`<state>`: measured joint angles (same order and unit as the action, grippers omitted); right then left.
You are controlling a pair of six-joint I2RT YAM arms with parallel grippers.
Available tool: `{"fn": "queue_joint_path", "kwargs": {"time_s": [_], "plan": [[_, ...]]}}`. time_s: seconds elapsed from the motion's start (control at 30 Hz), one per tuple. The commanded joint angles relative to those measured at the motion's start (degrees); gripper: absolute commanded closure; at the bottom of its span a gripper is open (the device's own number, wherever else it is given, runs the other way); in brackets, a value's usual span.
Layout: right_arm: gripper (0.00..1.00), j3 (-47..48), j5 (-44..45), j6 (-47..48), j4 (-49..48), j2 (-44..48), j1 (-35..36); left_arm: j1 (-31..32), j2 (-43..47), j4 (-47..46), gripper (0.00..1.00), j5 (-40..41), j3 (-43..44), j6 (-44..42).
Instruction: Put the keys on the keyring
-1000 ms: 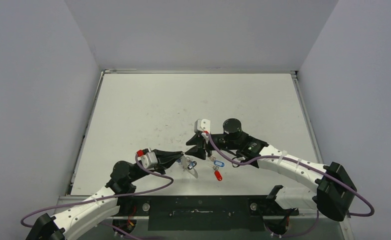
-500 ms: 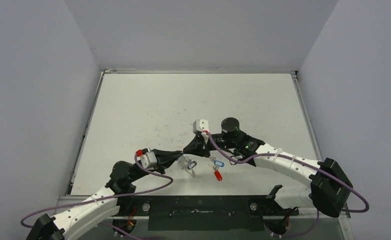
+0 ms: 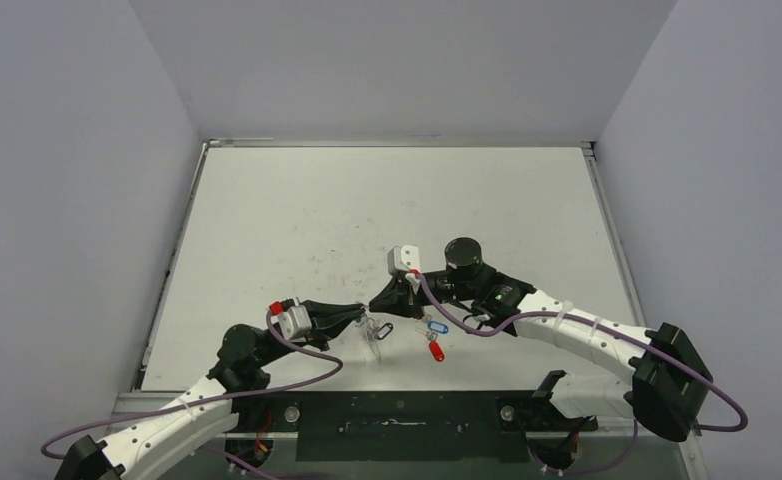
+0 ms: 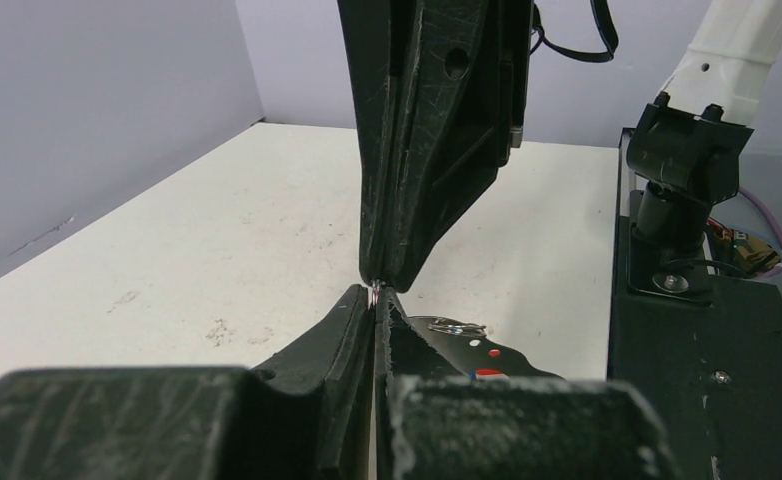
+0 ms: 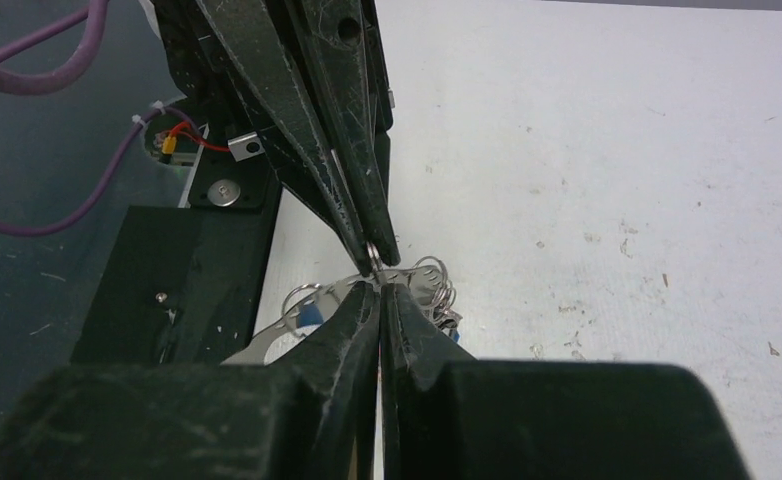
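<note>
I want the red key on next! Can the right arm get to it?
Probably yes. The red key lies uncovered on the table just beside that arm. But the right end effector is shut on the ring, so it must let go first.

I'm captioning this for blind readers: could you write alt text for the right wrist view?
The right gripper, shut, meets the shut left gripper tip to tip above the white table, both seemingly pinching the thin silvery keyring. Small wire loops and a sliver of light blue key tag show just beyond the tips.
</note>
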<state>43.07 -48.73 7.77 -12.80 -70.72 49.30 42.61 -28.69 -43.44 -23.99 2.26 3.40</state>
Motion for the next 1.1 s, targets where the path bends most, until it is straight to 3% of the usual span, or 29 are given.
{"fn": "queue_joint_path", "kwargs": {"time_s": [0.0,0.17,0.4,0.9,0.97,1.07], "plan": [[0.95,1.31,0.73,3.52,2.32,2.85,-0.04,-0.08,1.49,-0.51,1.00,1.05,2.57,-0.58],[0.72,1.23,0.39,2.42,0.86,1.74,-0.04,-0.07,1.54,-0.33,1.00,0.29,2.92,-0.51],[0.67,1.65,-1.07,0.56,-2.73,-0.74,0.17,-0.10,1.19,-0.38,1.00,-0.23,3.36,-0.50],[0.72,1.80,-2.11,-0.47,-6.46,-3.33,1.48,-0.10,0.12,-1.81,1.00,-0.71,3.23,-0.15],[0.80,2.11,-2.36,-0.32,-6.31,-3.90,1.50,-0.14,0.17,-1.91,1.00,-0.64,3.19,-0.15],[1.00,2.36,-2.59,0.55,-4.90,-4.00,1.50,-0.09,0.37,-1.91,1.00,-0.49,3.15,-0.12]]}}
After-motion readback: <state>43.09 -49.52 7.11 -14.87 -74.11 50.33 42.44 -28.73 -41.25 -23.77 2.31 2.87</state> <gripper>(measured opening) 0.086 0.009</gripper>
